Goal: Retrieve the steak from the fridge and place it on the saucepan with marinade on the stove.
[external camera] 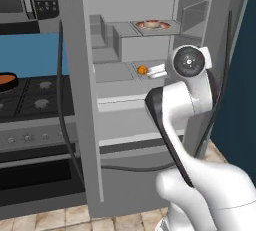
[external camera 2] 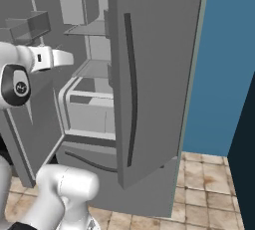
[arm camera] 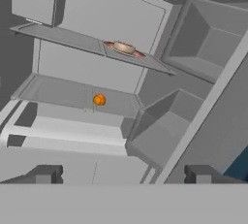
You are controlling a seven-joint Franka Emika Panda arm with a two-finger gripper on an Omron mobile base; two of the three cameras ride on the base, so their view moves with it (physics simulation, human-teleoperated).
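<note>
End effector point(arm camera: 121, 174) released, dark fingertips spread wide, empty, aimed into the open tall grey fridge point(external camera: 125, 50). Flat oval red-brown steak point(arm camera: 124, 48) lying on an upper grey shelf point(arm camera: 72, 39), above a small orange ball point(arm camera: 99, 100). Probably soft, limp, slightly slick; best pinched across the pale rim. Black gas stove point(external camera: 35, 100) beside the fridge, small black saucepan point(external camera: 7, 81) waiting; beige tiled floor point(external camera 2: 209, 184), blue wall point(external camera 2: 224, 64).
</note>
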